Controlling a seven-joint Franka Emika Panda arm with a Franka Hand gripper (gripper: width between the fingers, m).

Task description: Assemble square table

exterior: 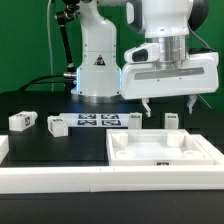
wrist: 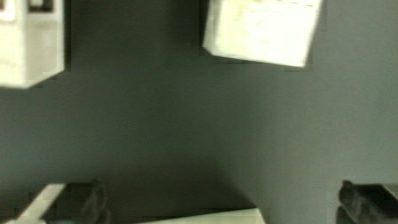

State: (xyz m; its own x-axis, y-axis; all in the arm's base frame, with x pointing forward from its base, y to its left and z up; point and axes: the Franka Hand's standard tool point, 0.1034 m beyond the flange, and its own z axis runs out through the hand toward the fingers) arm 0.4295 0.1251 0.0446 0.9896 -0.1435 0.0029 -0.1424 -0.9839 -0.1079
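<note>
Jaws open, holding nothing | square table top [exterior: 190,148] lies below, apart

A black-topped work table [exterior: 45,145] stands under bright, even light, a long white rail [exterior: 50,180] running along its front edge. The flat marker board [exterior: 97,121] lies on the dark surface. A bright green backdrop [exterior: 30,40] hangs behind, across the exterior view's whole back.
</note>
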